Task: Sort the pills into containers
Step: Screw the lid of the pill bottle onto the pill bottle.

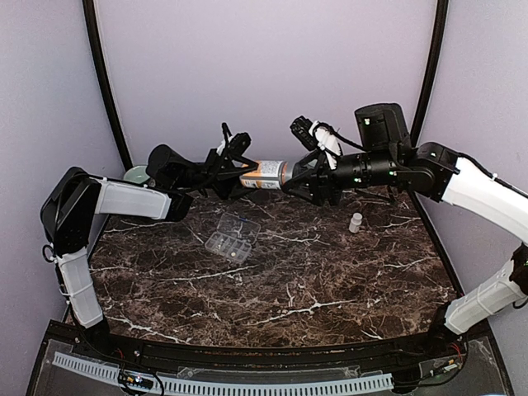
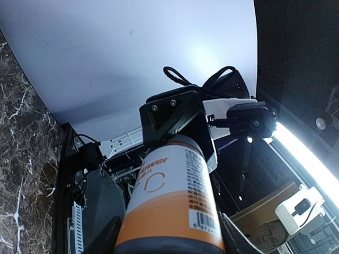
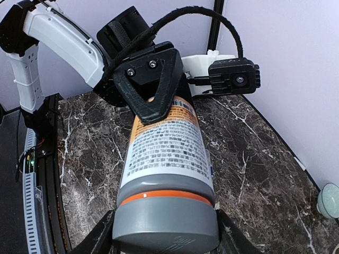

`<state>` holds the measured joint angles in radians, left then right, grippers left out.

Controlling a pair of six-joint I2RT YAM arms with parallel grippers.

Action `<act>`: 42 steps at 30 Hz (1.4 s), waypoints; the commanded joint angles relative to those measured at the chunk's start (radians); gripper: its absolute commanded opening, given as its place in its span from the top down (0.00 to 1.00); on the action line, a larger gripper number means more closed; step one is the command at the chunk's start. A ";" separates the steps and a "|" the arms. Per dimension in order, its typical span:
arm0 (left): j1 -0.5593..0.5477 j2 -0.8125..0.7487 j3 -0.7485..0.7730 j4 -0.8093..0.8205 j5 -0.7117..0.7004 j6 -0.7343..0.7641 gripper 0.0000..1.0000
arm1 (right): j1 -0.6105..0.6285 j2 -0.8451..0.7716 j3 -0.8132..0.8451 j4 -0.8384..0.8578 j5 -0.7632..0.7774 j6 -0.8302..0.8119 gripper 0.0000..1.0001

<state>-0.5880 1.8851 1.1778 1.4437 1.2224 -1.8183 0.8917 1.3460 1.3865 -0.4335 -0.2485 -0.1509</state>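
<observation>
- Left wrist view: the orange-and-white label (image 2: 175, 185) on the bottle (image 2: 172, 211) carries a word ending in "ower" above a large orange "C".
- Same view: a barcode (image 2: 204, 223) at the label's edge shows digits beginning "6 9724"; the rest is cut off.
- Right wrist view: dense fine print on the label (image 3: 167, 151) is too small to read.

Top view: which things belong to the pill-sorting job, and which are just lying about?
Job:
- pill bottle, held aloft
- clear organizer box, lying below it

Lying about:
- pale green bowl, far left
- small white vial, right side; its use is unclear
</observation>
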 commanded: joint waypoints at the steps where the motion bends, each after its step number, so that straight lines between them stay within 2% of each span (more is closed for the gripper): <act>1: -0.007 -0.009 0.032 0.060 0.010 0.002 1.00 | 0.009 0.012 0.046 0.001 -0.015 0.005 0.57; 7: -0.008 -0.012 0.027 0.057 0.001 0.022 1.00 | 0.009 0.028 0.086 -0.036 -0.026 0.067 0.61; 11: -0.010 -0.021 0.041 0.012 -0.003 0.080 1.00 | -0.003 0.071 0.130 -0.059 -0.076 0.175 0.64; 16: -0.014 -0.068 0.051 -0.109 -0.007 0.226 1.00 | -0.047 0.104 0.169 -0.031 -0.202 0.386 0.65; 20: -0.021 -0.121 0.066 -0.278 -0.010 0.402 1.00 | -0.110 0.120 0.157 0.028 -0.309 0.583 0.66; 23: -0.061 -0.169 0.094 -0.469 -0.018 0.618 1.00 | -0.142 0.122 0.115 0.119 -0.399 0.739 0.69; 28: -0.104 -0.239 0.157 -0.857 -0.063 0.951 1.00 | -0.178 0.119 0.022 0.316 -0.508 0.993 0.69; 31: -0.119 -0.273 0.172 -0.972 -0.111 1.073 1.00 | -0.192 0.122 -0.041 0.463 -0.568 1.162 0.69; 35: -0.131 -0.312 0.178 -1.073 -0.157 1.180 1.00 | -0.196 0.137 -0.068 0.537 -0.596 1.265 0.70; 37: -0.137 -0.323 0.196 -1.157 -0.173 1.250 1.00 | -0.203 0.136 -0.104 0.612 -0.620 1.390 0.70; 42: -0.170 -0.356 0.223 -1.338 -0.259 1.431 1.00 | -0.217 0.133 -0.257 0.961 -0.635 1.710 0.71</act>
<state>-0.6315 1.5650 1.3594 0.2775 1.0073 -0.6033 0.6506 1.4284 1.2266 0.1837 -0.9104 1.2320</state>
